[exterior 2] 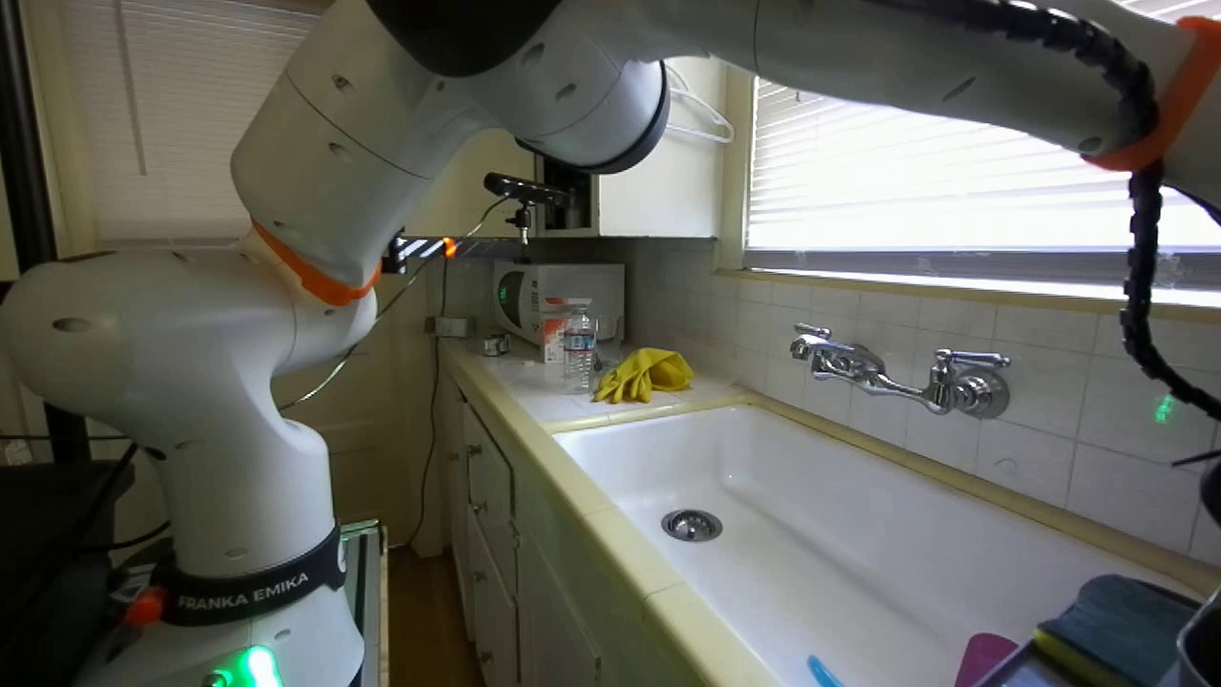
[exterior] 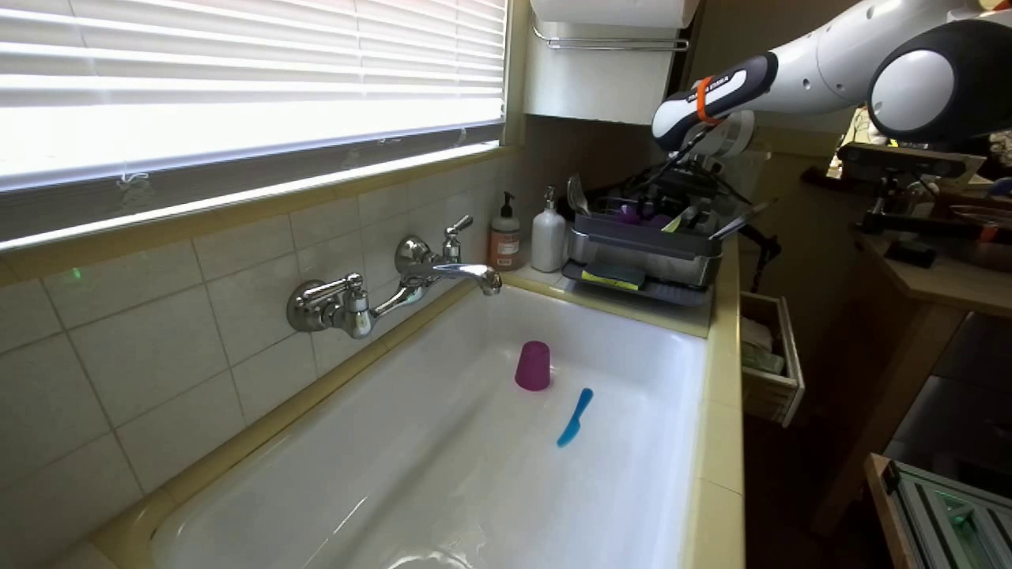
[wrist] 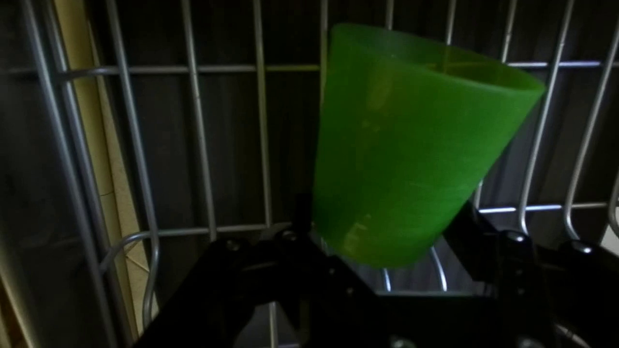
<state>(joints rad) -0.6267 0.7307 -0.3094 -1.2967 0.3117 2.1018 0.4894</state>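
Green cup (wrist: pixel 411 140), translucent, tapered, wide-mouthed, narrow end gripped by the hand (wrist: pixel 385 220)

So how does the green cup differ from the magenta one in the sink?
The green cup is in the gripper, with a wire rack behind it; the magenta cup rests in the sink.
The green cup leans in the wrist view, mouth showing; the magenta cup seems upside down, narrow end up.
Both taper, with no handle visible.
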